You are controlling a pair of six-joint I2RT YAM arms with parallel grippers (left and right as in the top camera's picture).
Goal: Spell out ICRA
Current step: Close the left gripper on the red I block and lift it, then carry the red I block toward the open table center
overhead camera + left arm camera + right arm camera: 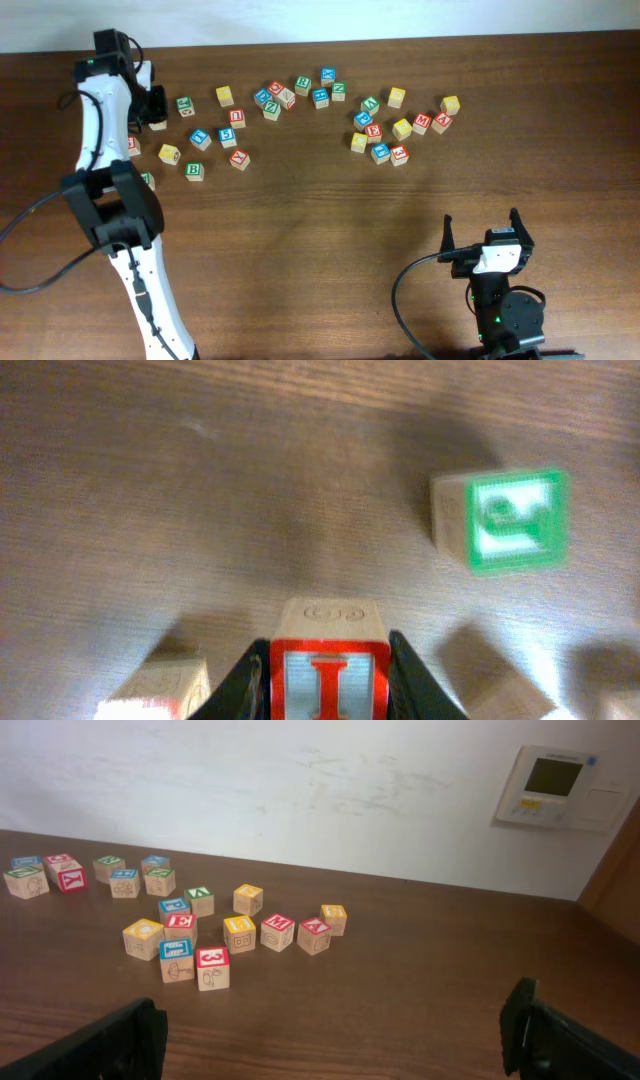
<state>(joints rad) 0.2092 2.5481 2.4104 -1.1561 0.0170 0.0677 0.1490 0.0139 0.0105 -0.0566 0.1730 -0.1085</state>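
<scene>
In the left wrist view the I cube (pixel 330 678), red-framed with a red letter on a pale face, sits between my left gripper's black fingers (pixel 232 688), which press on both its sides. Overhead, that left gripper (pixel 156 112) is at the far left of the table among scattered cubes. A green-framed cube (pixel 516 520) lies ahead and to the right; its letter is blurred. The C, R and A cubes cannot be told apart at this size. My right gripper (pixel 335 1038) stands wide open above bare wood near the front edge, also seen from overhead as the right gripper (pixel 483 231).
Several wooden cubes lie in a left group (pixel 229 137) and a right group (pixel 400 127) along the back of the table. Another cube (pixel 165 685) sits just left of my left fingers. A wall panel (pixel 555 785) hangs behind the table.
</scene>
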